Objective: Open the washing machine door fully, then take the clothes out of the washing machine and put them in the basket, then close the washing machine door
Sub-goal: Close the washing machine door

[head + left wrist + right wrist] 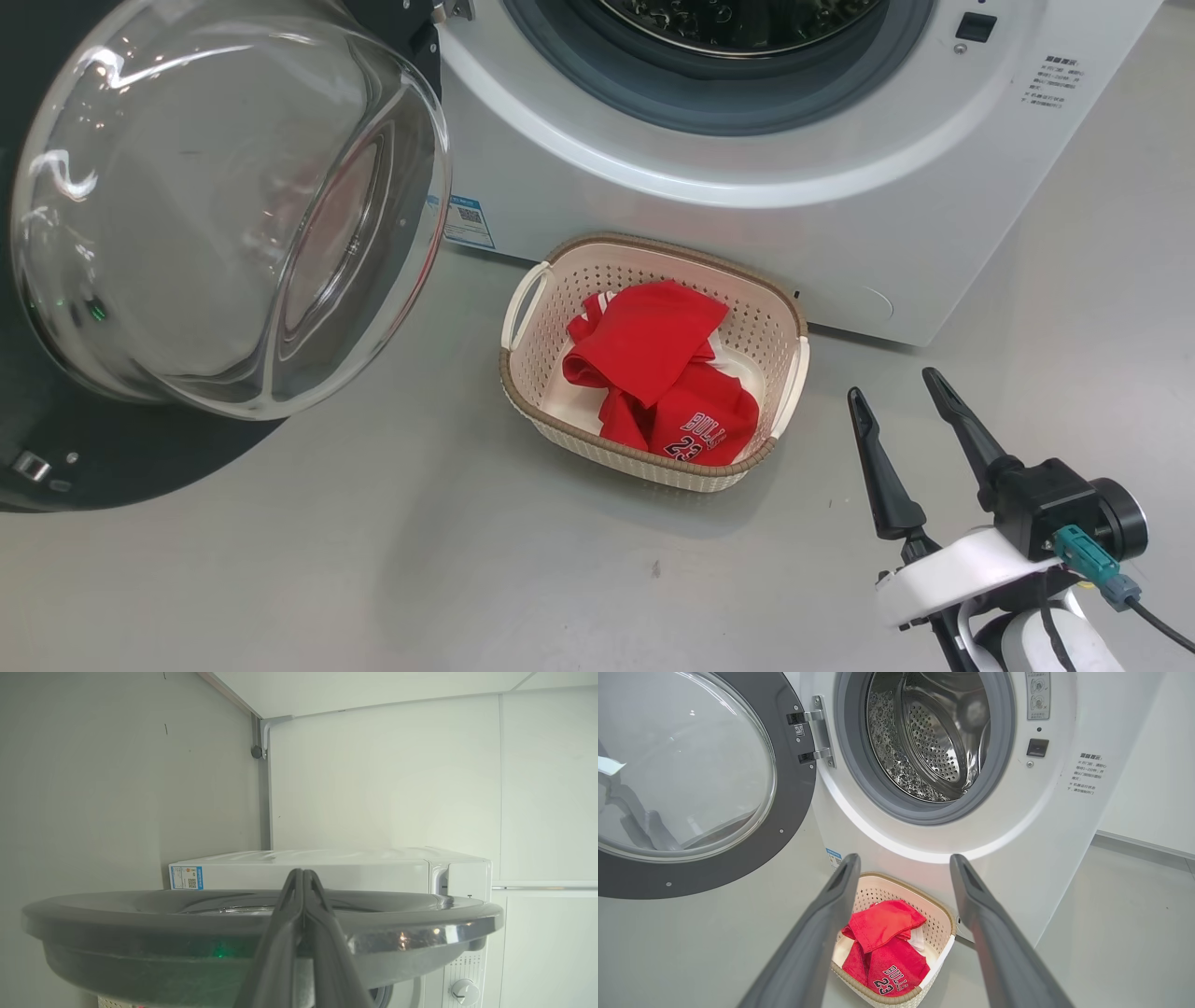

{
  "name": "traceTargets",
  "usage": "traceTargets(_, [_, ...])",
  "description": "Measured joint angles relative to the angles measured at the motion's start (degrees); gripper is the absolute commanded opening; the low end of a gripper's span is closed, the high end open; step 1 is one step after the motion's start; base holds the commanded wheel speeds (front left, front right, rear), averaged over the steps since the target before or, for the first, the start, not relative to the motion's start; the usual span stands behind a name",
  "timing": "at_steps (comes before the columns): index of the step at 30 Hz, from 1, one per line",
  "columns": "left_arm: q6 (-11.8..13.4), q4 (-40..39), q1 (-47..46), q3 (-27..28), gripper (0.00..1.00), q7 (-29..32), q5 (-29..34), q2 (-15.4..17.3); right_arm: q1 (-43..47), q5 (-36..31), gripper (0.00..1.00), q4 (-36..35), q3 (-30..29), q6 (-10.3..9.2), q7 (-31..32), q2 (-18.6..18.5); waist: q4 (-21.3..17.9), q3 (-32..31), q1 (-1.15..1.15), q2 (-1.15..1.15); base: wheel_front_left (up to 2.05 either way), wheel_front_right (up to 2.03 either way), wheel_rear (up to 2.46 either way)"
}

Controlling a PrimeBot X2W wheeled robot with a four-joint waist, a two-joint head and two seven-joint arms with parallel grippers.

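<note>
Head view: the door (224, 215) is hanging wide open at my left, its glass bowl facing me and its hinge side meeting the washer (747, 187). The clothes (653, 364) are lying in the basket (644, 467), which is standing just in front of the washer. My right gripper (892, 385) is hovering to the right of the basket, fingers spread and grasping nothing, well apart from the door.

Left wrist view: my left gripper (302, 873) is pointing at the door's rim (140, 914), which is running crosswise to my fingers, with the washer (350, 870) beyond it. These fingers are clenched together on nothing. I cannot tell whether they are touching the rim.

Right wrist view: I am looking between my spread fingers at the basket (938, 924) and the red heap (882, 942). No cloth is showing in the part of the drum (924, 742) that I can see.

So I am judging that closing comes next, and it turns on this: the door lies on my left arm's side, broadside across those fingers, so a push from there toward the washer should swing it home.
</note>
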Motion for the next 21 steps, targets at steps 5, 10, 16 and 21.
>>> traceTargets(5, [-1.77,-0.62,0.23,-0.14,0.0,3.76,-1.15,0.01,-0.01,0.0,1.0,-0.14,0.08,-0.01,0.0,0.14,-0.03,0.08,0.0,0.0,0.0,0.0,0.0])
traceTargets(10, [-3.96,-1.89,1.74,1.08,0.0,6.84,-3.7,0.0,-0.15,0.0,1.0,-0.47,0.58,-0.01,-0.01,0.54,-0.52,0.24,0.0,0.0,0.0,0.0,0.0])
traceTargets(16, [-5.97,-3.66,3.74,0.59,0.0,10.84,-4.48,-0.21,-0.24,0.0,1.0,-0.65,0.24,-0.15,-0.02,0.54,-0.84,0.65,0.0,0.0,0.0,0.0,0.0])
traceTargets(21, [-8.38,-5.81,5.61,-0.12,0.0,14.14,-4.71,-0.54,-0.59,0.0,1.0,-0.65,0.27,-0.15,-0.09,0.83,-1.08,0.77,0.0,0.0,0.0,0.0,0.0])
